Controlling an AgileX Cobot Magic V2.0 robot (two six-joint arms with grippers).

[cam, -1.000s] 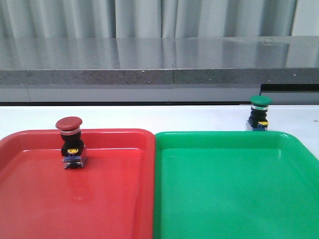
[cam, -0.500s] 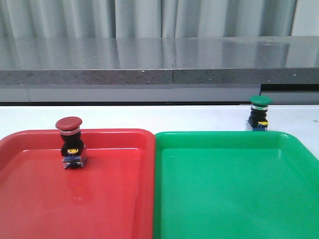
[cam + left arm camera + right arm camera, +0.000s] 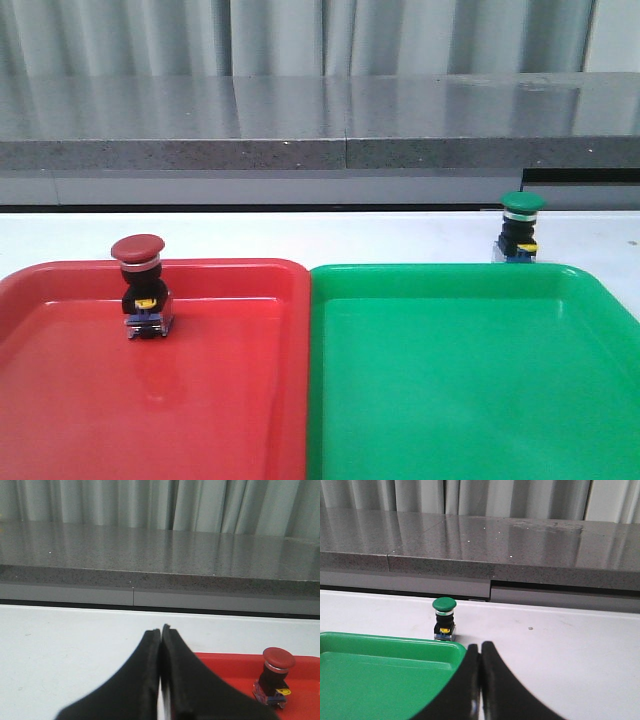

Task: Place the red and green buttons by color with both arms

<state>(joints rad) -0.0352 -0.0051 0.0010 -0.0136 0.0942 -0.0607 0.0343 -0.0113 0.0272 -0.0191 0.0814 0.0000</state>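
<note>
Red button (image 3: 141,290) stands upright in the red tray (image 3: 60,400); green button (image 3: 521,228) sits on the surface (image 3: 300,235) behind the green tray (image 3: 460,400), its base visible above the rim. Left tool (image 3: 161,630) and right tool (image 3: 480,646) pinched together, empty.

I see a white table (image 3: 300,235) carrying two trays side by side: a red tray (image 3: 250,400) on the left and a green tray (image 3: 450,400) on the right, edges touching. The green button (image 3: 521,228) stands upright on the bare table just behind the green tray's far right rim
</note>
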